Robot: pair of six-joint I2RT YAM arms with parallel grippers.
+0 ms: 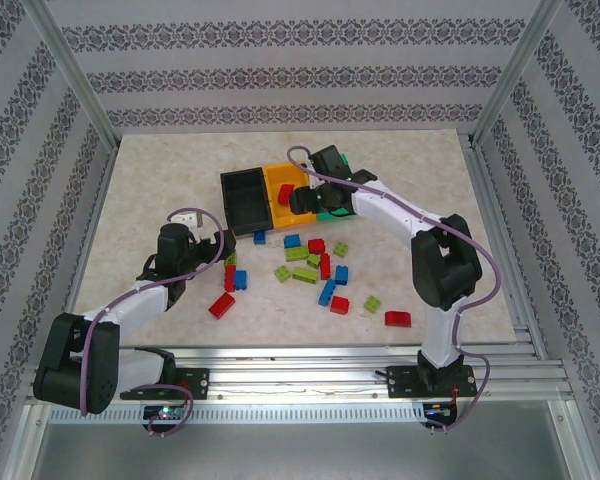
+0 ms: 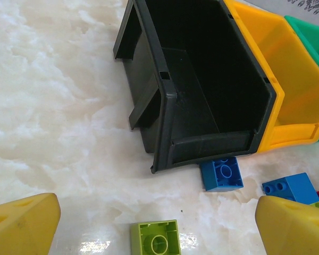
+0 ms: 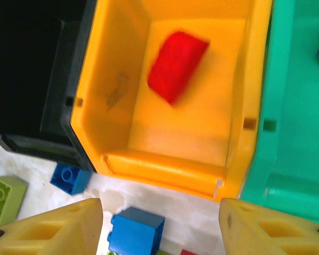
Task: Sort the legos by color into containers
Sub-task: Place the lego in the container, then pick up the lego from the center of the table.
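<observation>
the right gripper (image 3: 159,226) hangs over the orange-yellow bin (image 3: 165,169), its jaws partly spread with nothing between them. the red brick (image 3: 176,65) is inside that bin, clear of both fingers (it is blurred, so i cannot tell whether it is at rest on the floor). the black bin (image 3: 37,79) joins it on one side and the green bin (image 3: 297,133) on the other.

as i judge it, the next pick turns on this: the loose legos (image 1: 310,265) lie on the table (image 1: 150,200) on the near side of the 3 bins, between the 2 arms. the right gripper would have to draw back toward its own base to reach them. nearest to it is a blue brick (image 3: 135,231), on the table just in front of the orange-yellow bin.

the left gripper (image 2: 159,220) hovers low in front of the black bin, jaws wide apart and empty. a lime brick (image 2: 157,241) lies between its fingers, hollow underside up, its long axis cut off by the frame edge. the other blue brick (image 2: 221,172) touches the foot of the black bin. for these 2 the left arm looks the nearer.
</observation>
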